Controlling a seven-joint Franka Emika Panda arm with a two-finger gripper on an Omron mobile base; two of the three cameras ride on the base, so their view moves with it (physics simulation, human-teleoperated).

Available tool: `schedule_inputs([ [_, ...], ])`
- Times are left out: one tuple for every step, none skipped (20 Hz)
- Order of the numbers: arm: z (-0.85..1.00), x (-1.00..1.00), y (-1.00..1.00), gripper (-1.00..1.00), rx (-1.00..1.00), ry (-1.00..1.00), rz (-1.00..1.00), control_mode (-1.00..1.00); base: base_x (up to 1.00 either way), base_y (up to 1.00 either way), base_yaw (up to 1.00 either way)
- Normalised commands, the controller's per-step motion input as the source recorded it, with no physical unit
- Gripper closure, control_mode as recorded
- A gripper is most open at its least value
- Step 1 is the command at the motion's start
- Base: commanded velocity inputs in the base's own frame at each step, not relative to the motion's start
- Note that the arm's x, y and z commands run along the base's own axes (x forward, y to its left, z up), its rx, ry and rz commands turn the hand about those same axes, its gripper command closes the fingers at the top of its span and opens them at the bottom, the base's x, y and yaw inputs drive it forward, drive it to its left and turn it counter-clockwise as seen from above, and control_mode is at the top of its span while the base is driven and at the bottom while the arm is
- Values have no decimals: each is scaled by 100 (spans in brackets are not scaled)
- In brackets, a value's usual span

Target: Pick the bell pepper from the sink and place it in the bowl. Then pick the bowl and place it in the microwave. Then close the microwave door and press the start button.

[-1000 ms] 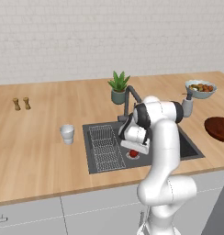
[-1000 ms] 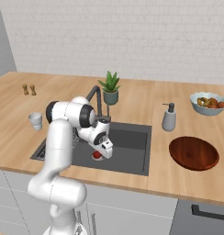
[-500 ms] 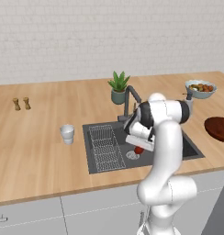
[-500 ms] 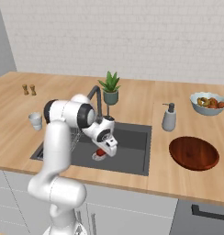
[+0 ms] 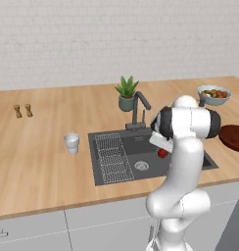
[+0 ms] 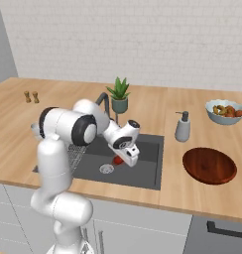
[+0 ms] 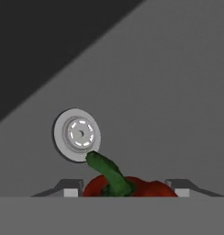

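A wooden counter (image 5: 38, 162) runs the full width below a white brick wall (image 5: 92, 39). Pale grey cabinet fronts (image 5: 82, 230) sit under the counter's front edge. At the wall's left end, seen from the right base camera, a plain grey wall section (image 6: 3, 44) adjoins it. Lighting is even, without strong shadows.

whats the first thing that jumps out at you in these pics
The white arm folds down into the dark sink, its gripper sitting around the red bell pepper with the green stem poking up between the fingertips, beside the round drain. On the counter to the right lies the glossy dark red bowl, with a pale bowl of brown food behind it. A small potted plant stands behind the faucet.
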Motion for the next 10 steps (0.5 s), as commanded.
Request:
schedule_inputs([
  [100, -53, -54, 100, 10, -17, 0, -100, 0, 0, 0],
  [100, -55, -46, 100, 8, -17, 0, -100, 0, 0, 0],
  [100, -64, -29, 100, 2, -19, 0, -100, 0, 0, 0],
  [100, -69, -1, 100, 0, -19, 0, -100, 0, 0, 0],
  [100, -64, 0, 100, 0, -17, 0, -100, 0, 0, 0],
  [100, -62, -14, 100, 0, -18, 0, -100, 0, 0, 0],
  [100, -57, -14, 100, 0, -18, 0, -100, 0, 0, 0],
  [100, -54, -21, 100, 0, -17, 0, -100, 0, 0, 0],
  [100, -54, -42, 100, 0, -11, 0, -100, 0, 0, 0],
  [100, -69, -40, 100, 0, -8, 0, -100, 0, 0, 0],
])
